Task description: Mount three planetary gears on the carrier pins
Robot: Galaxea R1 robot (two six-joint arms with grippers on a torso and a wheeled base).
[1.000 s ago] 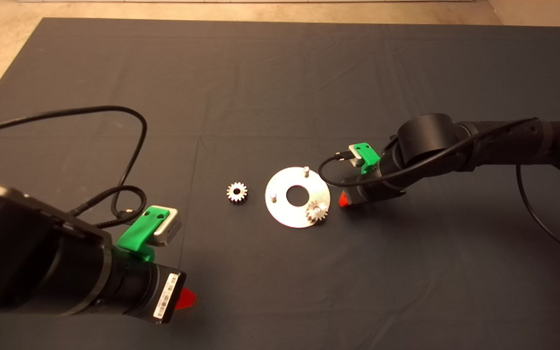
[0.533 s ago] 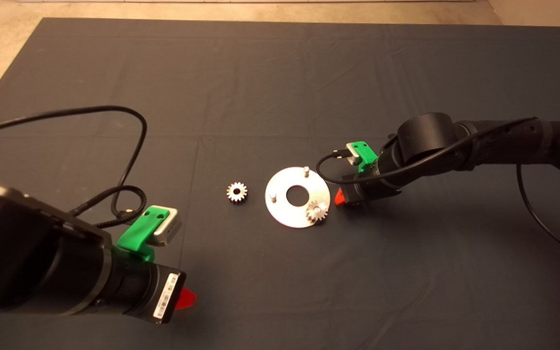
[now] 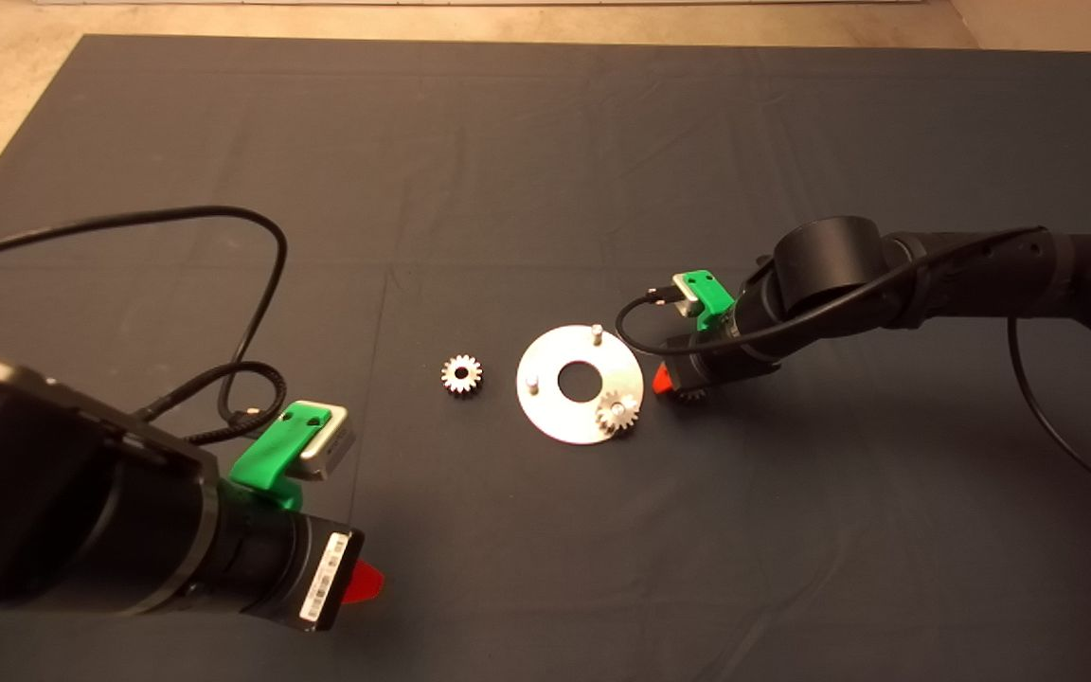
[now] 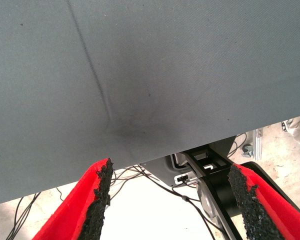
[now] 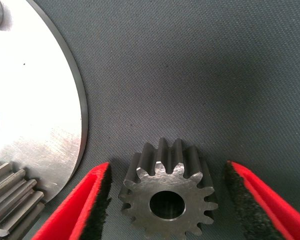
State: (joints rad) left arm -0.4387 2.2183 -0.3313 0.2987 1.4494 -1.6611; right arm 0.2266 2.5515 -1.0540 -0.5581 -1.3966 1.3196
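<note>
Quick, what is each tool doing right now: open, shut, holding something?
Left tool: open, holding nothing, parked over the mat's near edge.
Right tool: open, straddling a loose gear beside the disc.

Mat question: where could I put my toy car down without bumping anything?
The far half of the mat, beyond the disc, is bare, and so is the near middle strip. The middle is crowded: loose gear, disc, right gripper around another gear. Left gripper fills the near-left corner.

third gear [image 3: 692, 390] mostly hidden under right arm
</note>
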